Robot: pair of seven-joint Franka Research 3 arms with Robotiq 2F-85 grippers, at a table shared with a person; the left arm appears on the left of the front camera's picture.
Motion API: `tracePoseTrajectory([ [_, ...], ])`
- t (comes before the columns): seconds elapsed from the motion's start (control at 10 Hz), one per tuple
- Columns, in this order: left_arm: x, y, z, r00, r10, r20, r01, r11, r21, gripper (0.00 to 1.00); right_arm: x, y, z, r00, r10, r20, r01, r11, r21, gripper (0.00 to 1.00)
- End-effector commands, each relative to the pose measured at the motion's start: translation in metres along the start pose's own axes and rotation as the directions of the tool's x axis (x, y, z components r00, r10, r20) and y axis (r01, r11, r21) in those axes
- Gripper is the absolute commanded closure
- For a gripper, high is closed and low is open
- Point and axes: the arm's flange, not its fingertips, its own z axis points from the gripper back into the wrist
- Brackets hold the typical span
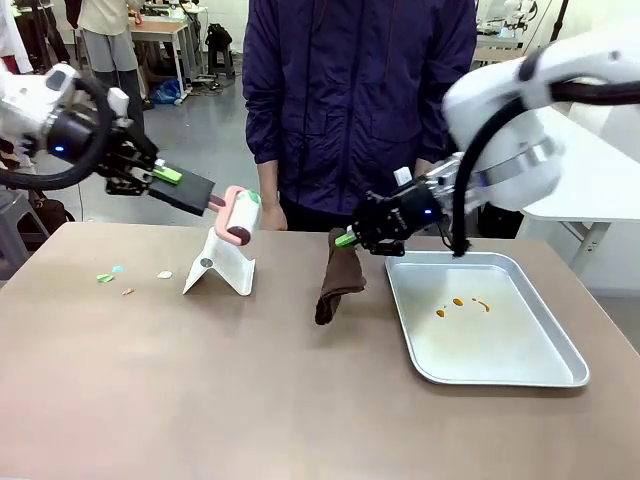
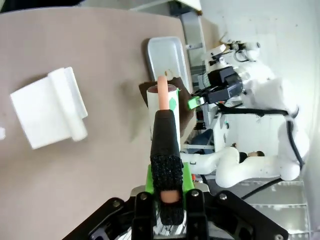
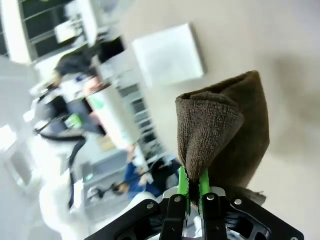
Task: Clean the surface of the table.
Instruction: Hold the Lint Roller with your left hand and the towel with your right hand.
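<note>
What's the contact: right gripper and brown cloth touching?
Touching. Right wrist view: the right gripper is clamped shut on a fold of the brown cloth.

Tabletop: smooth, matt, greyish-brown, looks like laminate.
Tray: silvery metal with a dull brushed sheen; a few orange-brown smears on its floor.
Cloth, just left of the tray: dark brown, coarse towel-like nap.
Stand, farther left of the tray: white plastic, smooth, matt.
Lint roller, also left of the tray: white paper roll, smooth pink plastic handle, black rough-textured sleeve.
Green pads of the right tool: smooth, rubbery-looking.
</note>
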Motion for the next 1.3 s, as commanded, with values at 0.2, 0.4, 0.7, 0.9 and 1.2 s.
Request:
tracePoseTrajectory([
  [0.2, -0.095, 0.02, 0.07, 0.988, -0.072, 0.139, 0.082, 0.995, -0.064, 1.0, -0.072, -0.069, 0.084, 0.993, 0.071, -0.09, -0.051, 0.976, 0.209, 0.95],
  [0.4, -0.131, 0.037, 0.103, 0.983, -0.177, -0.049, 0.163, 0.963, -0.215, 1.0, -0.097, -0.102, 0.133, 0.996, 0.086, 0.007, -0.084, 0.953, 0.291, 0.95],
  [0.7, -0.172, 0.074, 0.156, 0.985, -0.16, 0.063, 0.171, 0.942, -0.29, 1.0, -0.111, -0.141, 0.206, 0.987, 0.054, 0.149, -0.104, 0.93, 0.352, 0.95],
  [0.9, -0.186, 0.113, 0.203, 0.983, -0.109, 0.146, 0.153, 0.93, -0.335, 1.0, -0.108, -0.171, 0.255, 0.973, 0.023, 0.229, -0.11, 0.921, 0.375, 0.95],
  [1.2, -0.209, 0.168, 0.253, 0.983, 0.039, 0.179, 0.024, 0.941, -0.337, 1.0, -0.11, -0.218, 0.308, 0.924, -0.096, 0.369, -0.084, 0.893, 0.443, 0.95],
])
